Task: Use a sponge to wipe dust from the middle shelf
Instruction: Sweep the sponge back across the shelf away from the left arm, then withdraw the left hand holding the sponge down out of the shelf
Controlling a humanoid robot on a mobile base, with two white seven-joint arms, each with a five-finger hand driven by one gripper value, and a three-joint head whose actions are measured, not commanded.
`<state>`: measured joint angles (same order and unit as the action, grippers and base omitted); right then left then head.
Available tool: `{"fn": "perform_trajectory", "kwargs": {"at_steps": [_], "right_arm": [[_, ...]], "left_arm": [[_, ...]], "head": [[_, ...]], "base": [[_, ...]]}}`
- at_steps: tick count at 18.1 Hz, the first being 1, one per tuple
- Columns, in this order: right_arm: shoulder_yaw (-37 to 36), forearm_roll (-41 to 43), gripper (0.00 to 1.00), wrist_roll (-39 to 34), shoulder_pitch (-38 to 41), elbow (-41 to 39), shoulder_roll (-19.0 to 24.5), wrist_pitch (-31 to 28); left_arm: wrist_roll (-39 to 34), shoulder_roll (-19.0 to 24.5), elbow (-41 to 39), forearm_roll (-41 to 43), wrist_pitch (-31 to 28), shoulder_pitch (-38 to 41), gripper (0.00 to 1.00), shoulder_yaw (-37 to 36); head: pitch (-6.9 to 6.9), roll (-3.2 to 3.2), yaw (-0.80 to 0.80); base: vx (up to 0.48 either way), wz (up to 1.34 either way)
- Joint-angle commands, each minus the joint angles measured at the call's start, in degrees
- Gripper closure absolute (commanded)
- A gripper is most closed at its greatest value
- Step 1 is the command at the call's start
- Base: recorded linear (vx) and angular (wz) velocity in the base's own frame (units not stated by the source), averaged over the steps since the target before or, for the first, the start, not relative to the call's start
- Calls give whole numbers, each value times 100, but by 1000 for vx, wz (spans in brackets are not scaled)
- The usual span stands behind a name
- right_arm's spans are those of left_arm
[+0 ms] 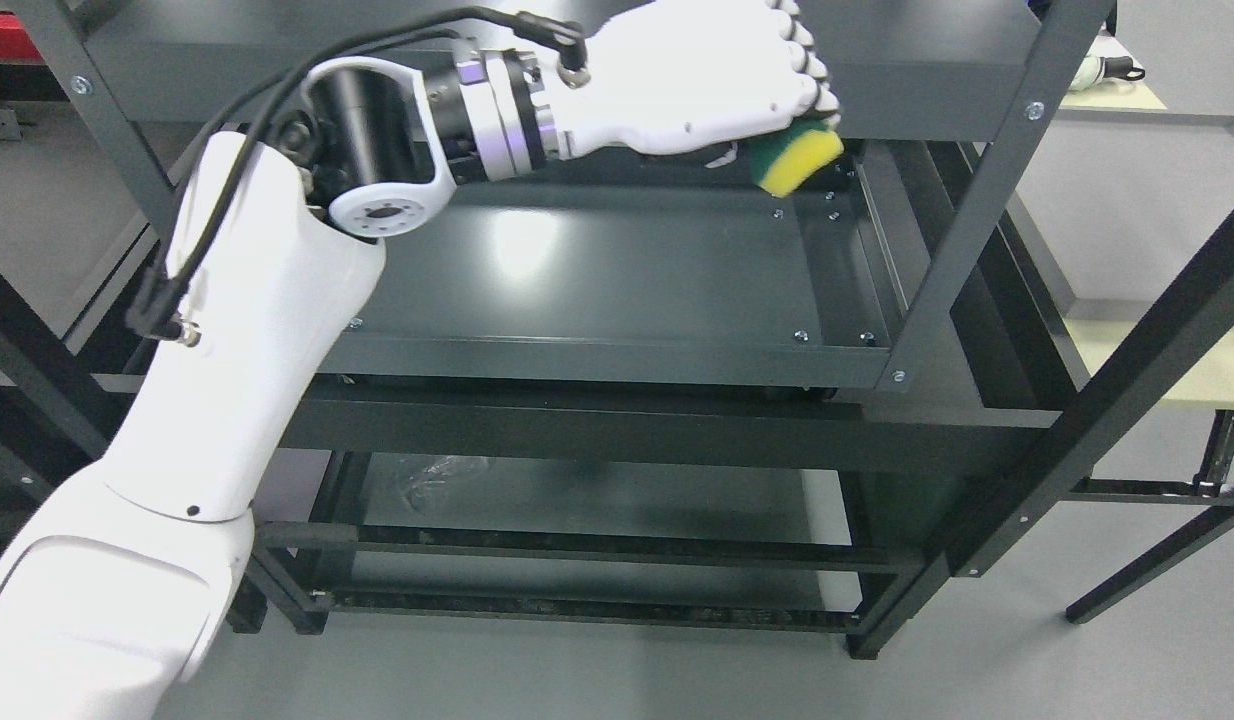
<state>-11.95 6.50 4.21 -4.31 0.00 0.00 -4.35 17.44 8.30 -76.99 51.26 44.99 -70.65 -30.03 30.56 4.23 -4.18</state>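
— What is seen of the arms?

— Only the left arm (pixel 227 380) is shown. It is brought in from the lower left corner of the head view, bent at the elbow joint, and stretched to the right across the front of the dark metal rack (pixel 937 300). A black cable (pixel 227 150) is looped along the forearm up to the wrist.

— And the hand?

— The left hand (pixel 697 80) is held near the top of the view, back of the hand upward, with its fingers (pixel 812 70) curled down and clamped on the sponge (pixel 797 158). The sponge is yellow with a green layer, and its lower end is left sticking out below the fingertips.

— Where is the sponge placed with respect to the middle shelf?

— It is held in front of the rack, just before the front lip of the top shelf (pixel 927 60). The shelf surface is not touched; the sponge is only seen against the back right corner, near a few screws in the panel.

— What else is shown?

— A bright reflection is seen on the middle shelf panel. Below it a lower shelf (pixel 597 500) is visible, with something clear and crumpled (pixel 432 475) laid on it. A pale table (pixel 1177 350) is set to the right of the rack, on a grey floor (pixel 677 670).
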Motion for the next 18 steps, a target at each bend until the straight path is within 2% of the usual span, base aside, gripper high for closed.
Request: {"fn": "perform_trajectory", "kwargs": {"at_steps": [1, 4, 6, 7, 8, 9, 10, 11, 12, 16, 18], "right_arm": [[0, 0, 0, 1, 0, -100, -100, -4], [0, 0, 0, 1, 0, -100, -100, -4], [0, 0, 0, 1, 0, -100, -100, -4], [0, 0, 0, 1, 0, -100, -100, -4], [0, 0, 0, 1, 0, -100, -100, -4], [0, 0, 0, 1, 0, -100, -100, -4], [0, 0, 0, 1, 0, -100, -100, -4], [0, 0, 0, 1, 0, -100, -100, -4], [0, 0, 0, 1, 0, -100, -100, -4], [0, 0, 0, 1, 0, -100, -100, -4], [0, 0, 0, 1, 0, -100, -100, -4]], "left_arm": [[-83, -730, 53, -274, 1, 497, 99, -1453], [162, -730, 44, -826, 1, 2417, 99, -1261], [137, -730, 61, -1493, 1, 3545, 99, -482], [119, -730, 122, -1862, 1, 3854, 99, 53], [93, -730, 167, -2292, 1, 4057, 99, 476], [-12, -730, 280, -3123, 1, 4329, 99, 933], [-91, -730, 325, -4132, -632, 4654, 99, 1416], [-100, -730, 325, -4733, -1485, 4814, 98, 1838], [-100, -730, 334, -5087, -2094, 4893, 97, 2252], [-144, -730, 563, -5469, -2232, 5297, 96, 3019], [-616, -730, 214, -5469, -2476, 5552, 98, 3125]], "head": [[0, 0, 0], [0, 0, 0], [0, 0, 0], [0, 0, 0], [0, 0, 0], [0, 0, 0], [0, 0, 0], [0, 0, 0], [0, 0, 0], [0, 0, 0], [0, 0, 0]], "base": [[0, 0], [0, 0], [0, 0], [0, 0], [0, 0], [0, 0], [0, 0], [0, 0], [0, 0], [0, 0], [0, 0]]}}
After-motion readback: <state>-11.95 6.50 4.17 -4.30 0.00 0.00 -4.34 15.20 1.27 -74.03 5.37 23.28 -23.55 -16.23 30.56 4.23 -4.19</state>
